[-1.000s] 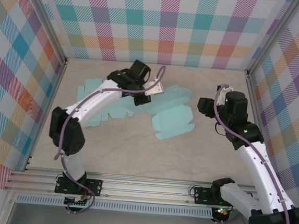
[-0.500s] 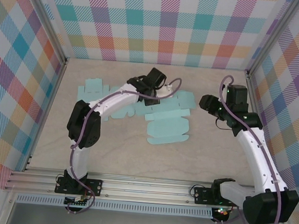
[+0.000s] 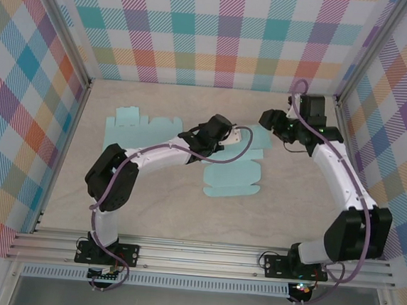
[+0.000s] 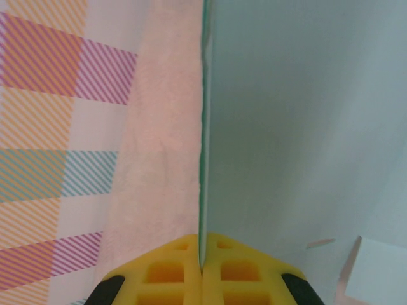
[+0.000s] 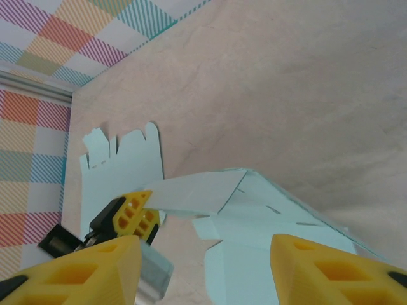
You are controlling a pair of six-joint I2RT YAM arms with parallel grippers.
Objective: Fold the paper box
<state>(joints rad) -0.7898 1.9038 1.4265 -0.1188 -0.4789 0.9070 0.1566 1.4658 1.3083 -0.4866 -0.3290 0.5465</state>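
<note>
The paper box (image 3: 233, 178) is a pale teal die-cut sheet lying partly folded at the table's middle. My left gripper (image 3: 224, 141) is over its back edge, shut on a raised flap. In the left wrist view the yellow fingertips (image 4: 172, 273) pinch the sheet's thin edge, and the teal panel (image 4: 299, 127) stands upright to their right. My right gripper (image 3: 265, 119) hovers open behind and to the right of the box, touching nothing. From the right wrist I look down between my open yellow fingers (image 5: 337, 267) at the lifted flap (image 5: 197, 194) and the left gripper (image 5: 130, 216) holding it.
A second flat teal cutout (image 3: 138, 127) lies at the back left, also seen as notched tabs (image 5: 121, 168) in the right wrist view. Plaid walls (image 3: 228, 33) close in the table on three sides. Bare table surface (image 3: 184, 215) stretches in front of the box.
My left gripper has carried the flap rightward and lower, and the box has shifted with it. My right gripper has moved back toward the far wall and slightly left.
</note>
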